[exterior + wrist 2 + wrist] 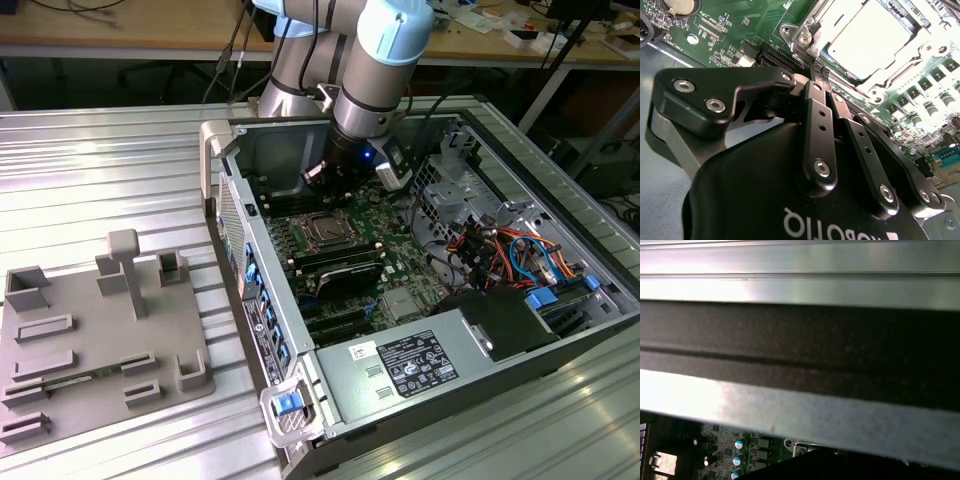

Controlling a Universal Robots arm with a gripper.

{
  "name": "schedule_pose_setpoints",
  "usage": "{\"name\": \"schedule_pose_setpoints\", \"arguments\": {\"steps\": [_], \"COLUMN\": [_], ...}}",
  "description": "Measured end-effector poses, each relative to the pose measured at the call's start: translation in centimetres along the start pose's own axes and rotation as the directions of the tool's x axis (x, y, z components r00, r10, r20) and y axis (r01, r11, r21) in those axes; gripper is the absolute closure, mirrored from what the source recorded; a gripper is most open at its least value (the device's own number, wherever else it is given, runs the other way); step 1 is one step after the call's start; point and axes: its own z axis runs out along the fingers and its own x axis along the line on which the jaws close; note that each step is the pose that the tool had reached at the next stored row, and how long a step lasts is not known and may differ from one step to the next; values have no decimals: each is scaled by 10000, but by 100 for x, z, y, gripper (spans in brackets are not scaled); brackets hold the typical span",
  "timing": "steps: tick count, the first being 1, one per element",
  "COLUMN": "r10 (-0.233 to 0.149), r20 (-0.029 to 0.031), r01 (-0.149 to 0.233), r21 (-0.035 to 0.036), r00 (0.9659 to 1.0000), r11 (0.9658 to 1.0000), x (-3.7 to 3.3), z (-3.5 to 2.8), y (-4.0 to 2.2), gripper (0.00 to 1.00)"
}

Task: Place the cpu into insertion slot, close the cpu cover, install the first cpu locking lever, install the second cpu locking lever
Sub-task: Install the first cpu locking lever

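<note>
Ribbed metal worktop (110, 170) carries an open computer case (300, 330) and a grey fixture tray (90, 340) in the exterior view, where we see the arm's tool (350, 175) lowered just above the insertion slot (325, 228) on the motherboard (400, 270). In the second wrist view we find the tool (816, 70) clenched with nothing between its fingers (817, 115), beside the cpu (870, 40) seated in the slot under the cpu cover (812, 22). In the first wrist view we see a case wall (800, 335) above a strip of board.

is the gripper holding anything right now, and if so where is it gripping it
Nothing is visibly held. In the second wrist view the gripper has its fingers pressed together, tips beside the socket's cover, with the cpu already seated.
</note>
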Motion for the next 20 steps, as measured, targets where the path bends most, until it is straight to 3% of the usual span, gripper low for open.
{"name": "schedule_pose_setpoints", "arguments": {"steps": [20], "r10": [-1], "r20": [-2], "r01": [1], "r21": [2], "r00": [10000], "r11": [10000], "x": [1], "z": [8], "y": [-6], "gripper": [89]}}
